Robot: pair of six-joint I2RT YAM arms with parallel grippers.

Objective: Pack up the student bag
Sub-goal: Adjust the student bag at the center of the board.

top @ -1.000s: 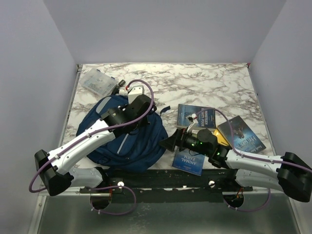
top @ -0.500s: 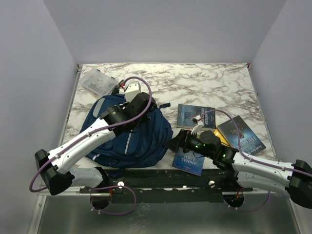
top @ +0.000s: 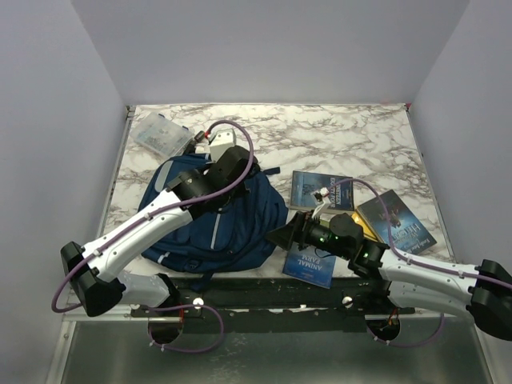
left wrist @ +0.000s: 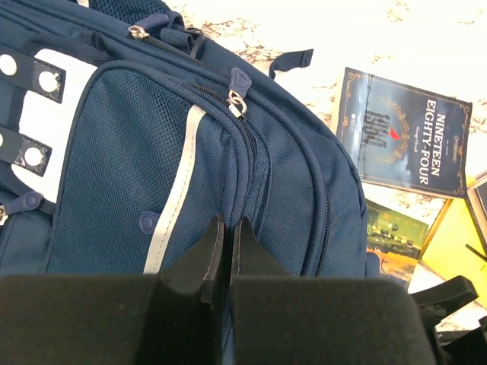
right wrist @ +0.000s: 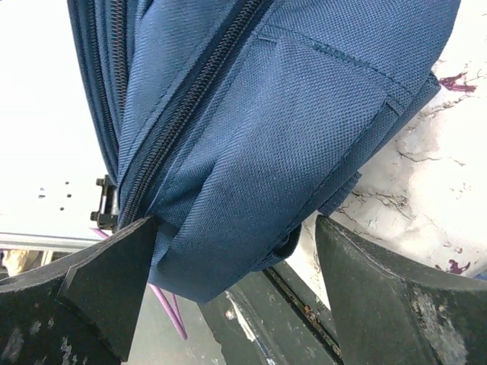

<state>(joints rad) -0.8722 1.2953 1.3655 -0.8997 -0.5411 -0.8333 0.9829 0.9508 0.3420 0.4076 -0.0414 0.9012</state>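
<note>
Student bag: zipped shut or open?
Shut where visible: the student bag shows closed zipper lines in both wrist views, with no gap.

The top camera looks down from above and behind the arm bases and takes in the whole table (top: 360, 136). The left wrist camera sits close over the student bag (left wrist: 114, 152), facing right toward a book (left wrist: 403, 133). The right wrist camera faces left, very near the bag's near right corner. All three views share the bag.
</note>
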